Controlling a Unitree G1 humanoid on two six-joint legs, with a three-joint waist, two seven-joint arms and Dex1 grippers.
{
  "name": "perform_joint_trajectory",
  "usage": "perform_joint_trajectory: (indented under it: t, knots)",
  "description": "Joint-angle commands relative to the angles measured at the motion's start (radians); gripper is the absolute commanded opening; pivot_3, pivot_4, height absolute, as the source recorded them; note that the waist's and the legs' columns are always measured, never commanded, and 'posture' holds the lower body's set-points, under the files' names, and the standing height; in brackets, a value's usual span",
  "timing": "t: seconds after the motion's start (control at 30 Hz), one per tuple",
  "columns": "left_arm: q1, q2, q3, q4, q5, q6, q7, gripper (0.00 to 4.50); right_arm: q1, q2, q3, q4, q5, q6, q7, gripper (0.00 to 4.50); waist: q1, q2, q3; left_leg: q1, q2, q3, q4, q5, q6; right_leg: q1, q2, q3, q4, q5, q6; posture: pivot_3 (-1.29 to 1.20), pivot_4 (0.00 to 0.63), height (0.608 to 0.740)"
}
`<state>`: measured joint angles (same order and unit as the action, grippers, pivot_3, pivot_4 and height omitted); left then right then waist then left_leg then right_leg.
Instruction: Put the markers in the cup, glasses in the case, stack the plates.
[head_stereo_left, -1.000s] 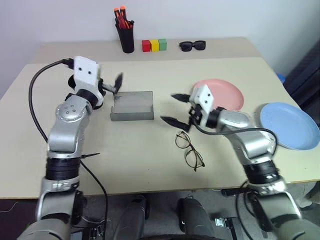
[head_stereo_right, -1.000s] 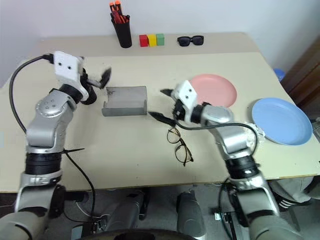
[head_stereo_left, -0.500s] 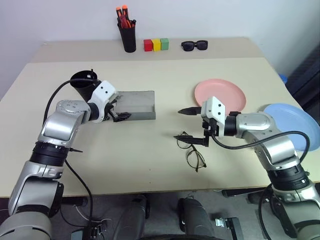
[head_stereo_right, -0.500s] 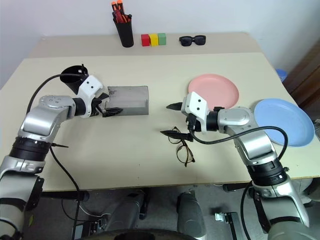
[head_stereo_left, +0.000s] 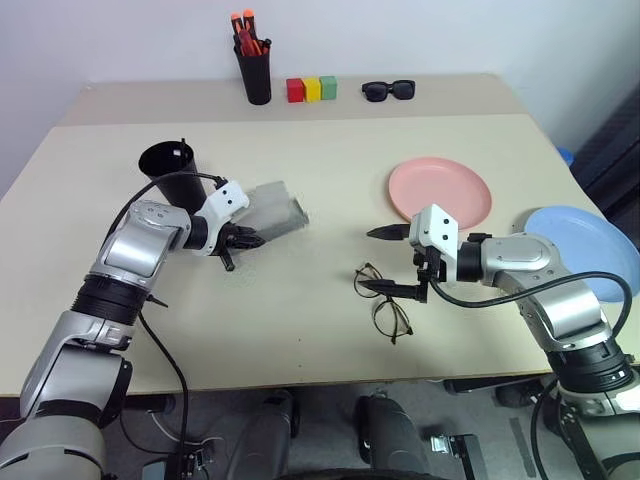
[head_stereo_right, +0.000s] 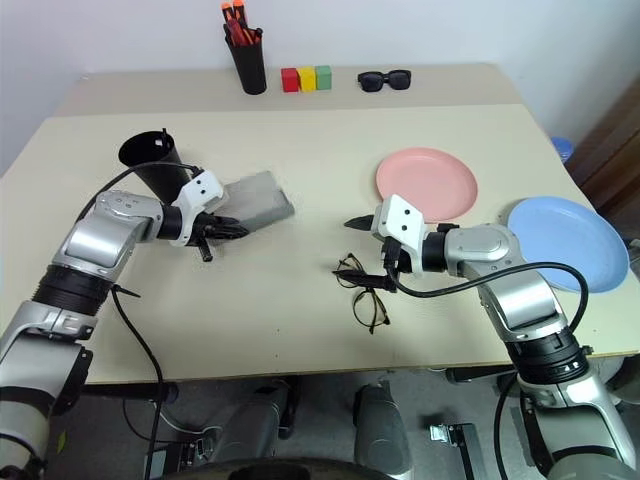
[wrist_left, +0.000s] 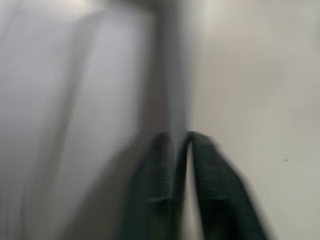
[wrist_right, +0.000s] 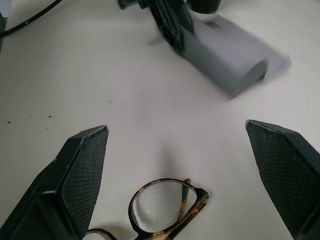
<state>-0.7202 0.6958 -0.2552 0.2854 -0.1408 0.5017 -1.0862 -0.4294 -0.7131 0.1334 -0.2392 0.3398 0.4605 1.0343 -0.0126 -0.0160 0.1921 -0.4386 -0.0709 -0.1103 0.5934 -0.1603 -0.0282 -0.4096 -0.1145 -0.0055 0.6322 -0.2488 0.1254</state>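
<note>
The grey case (head_stereo_left: 272, 211) lies skewed on the table, one end raised. My left gripper (head_stereo_left: 243, 240) is shut on the case's near-left edge; the left wrist view shows its fingertips (wrist_left: 162, 150) pinching a thin grey wall of the case (wrist_left: 100, 100). The black cup (head_stereo_left: 170, 166) stands just behind that arm. The wire-framed glasses (head_stereo_left: 385, 303) lie on the table under my right gripper (head_stereo_left: 385, 261), which is open and straddles the glasses (wrist_right: 167, 210) without touching. The pink plate (head_stereo_left: 440, 191) and the blue plate (head_stereo_left: 592, 250) lie apart at the right. The markers are in plain view.
At the back stand a black pen holder (head_stereo_left: 256, 75) with orange-capped markers, a row of three coloured blocks (head_stereo_left: 311, 90) and black sunglasses (head_stereo_left: 386, 91). The blue plate juts over the table's right edge. Bare tabletop lies between the case and the glasses.
My left gripper came down to the case's left end and shut on it; the case has swung askew and tipped. My right gripper stayed open and drew slightly back over the glasses.
</note>
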Motion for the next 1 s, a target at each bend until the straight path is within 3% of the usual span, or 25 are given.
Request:
perform_joint_trajectory:
  t: [0.03,0.27,0.43,0.53,0.63,0.8,1.0]
  knots:
    - [0.054,0.012,0.031,-0.112,-0.026,-0.077,-0.043,0.03,0.000,-0.024,-0.043,-0.025,0.006,0.033,-0.022,4.50,0.000,0.000,0.000,0.000,0.000,0.000,0.000,0.000,0.000,0.000,-0.001,0.000,0.000,0.000,0.000,0.00,0.150,0.740]
    - [0.215,0.097,0.012,-0.410,-0.095,0.006,-0.161,0.03,0.009,-0.058,-0.057,-0.034,0.014,0.072,-0.019,4.50,-0.001,0.000,0.000,-0.001,0.000,0.000,0.000,0.000,0.000,-0.001,-0.001,0.000,0.000,0.000,0.000,0.00,0.150,0.740]
    - [0.241,0.109,-0.001,-0.465,-0.101,0.011,-0.180,0.03,0.022,-0.080,-0.067,-0.051,0.036,0.143,-0.021,4.50,0.003,0.000,0.000,-0.001,0.000,0.000,0.001,0.000,0.001,0.000,-0.001,0.000,0.000,-0.002,-0.004,0.00,0.150,0.740]
    - [0.235,0.099,0.007,-0.453,-0.106,-0.002,-0.188,0.91,0.030,-0.091,-0.077,-0.063,0.056,0.202,-0.030,4.50,0.002,0.000,0.000,-0.001,0.000,0.000,0.002,0.000,0.001,0.000,-0.001,0.000,0.000,-0.002,-0.003,0.00,0.150,0.740]
    - [0.217,0.066,0.029,-0.438,-0.076,-0.057,-0.124,2.39,0.063,-0.094,-0.149,-0.091,0.145,0.325,-0.048,4.50,0.003,0.000,0.000,-0.001,0.000,0.000,0.001,-0.001,0.001,0.000,-0.001,0.000,0.000,-0.002,-0.003,0.00,0.150,0.740]
    - [0.238,-0.016,0.127,-0.452,-0.115,-0.078,0.016,2.39,0.130,-0.092,-0.194,-0.117,0.191,0.422,-0.098,4.50,0.004,0.000,0.000,-0.002,0.000,0.000,0.003,-0.001,0.002,0.000,-0.002,0.000,-0.001,-0.002,-0.003,0.00,0.150,0.740]
    - [0.507,-0.080,0.296,-0.675,-0.225,-0.118,0.114,2.39,0.133,-0.020,-0.220,-0.149,0.292,0.631,-0.221,4.50,-0.004,0.002,0.000,-0.001,0.001,0.001,0.002,-0.002,0.003,-0.001,-0.003,0.001,0.000,0.000,0.000,0.00,0.150,0.740]
